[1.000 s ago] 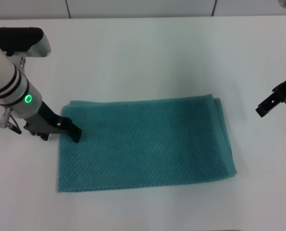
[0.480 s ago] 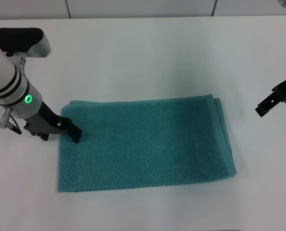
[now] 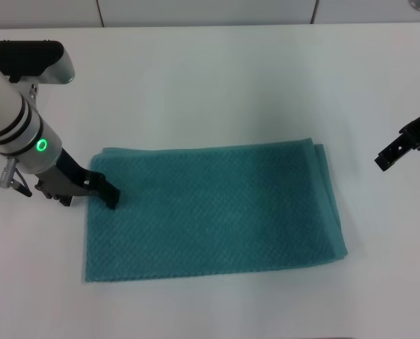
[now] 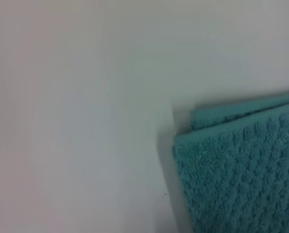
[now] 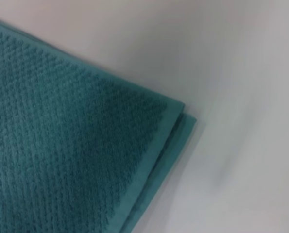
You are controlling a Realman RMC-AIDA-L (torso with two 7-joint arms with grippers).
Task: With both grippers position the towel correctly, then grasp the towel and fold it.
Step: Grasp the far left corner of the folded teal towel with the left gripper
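- Teal towel is spread flat on the white table, with doubled layers seen at its right edge.
- Left gripper is set on the towel's far-left corner; its fingers are wide open.
- Right gripper is held above the table, apart from the towel; its finger spacing cannot be told.

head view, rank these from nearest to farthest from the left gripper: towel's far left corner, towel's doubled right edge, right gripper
1. The towel's far left corner, beside the left gripper on the robot's left.
2. The towel's doubled right edge, across the cloth on the right.
3. The right gripper, off the towel, at the right border of the view.
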